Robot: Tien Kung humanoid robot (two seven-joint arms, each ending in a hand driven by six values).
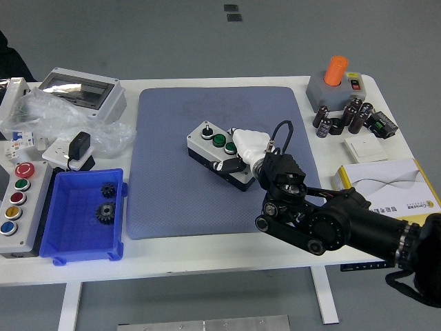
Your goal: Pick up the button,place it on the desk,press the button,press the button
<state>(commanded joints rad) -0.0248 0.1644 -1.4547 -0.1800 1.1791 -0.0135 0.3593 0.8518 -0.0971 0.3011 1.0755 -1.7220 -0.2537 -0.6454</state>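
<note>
Grey button box (pixel 209 145) on blue mat (pixel 172 172) | right hand (pixel 247 147) fingers (pixel 232 164) gripping its right end

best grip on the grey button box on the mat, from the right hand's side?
Probably its long side walls, coming from the right and above, as the right hand does now. The button box is a low slab lying diagonally on the blue mat; its green buttons face up, so the top should stay clear.
</note>
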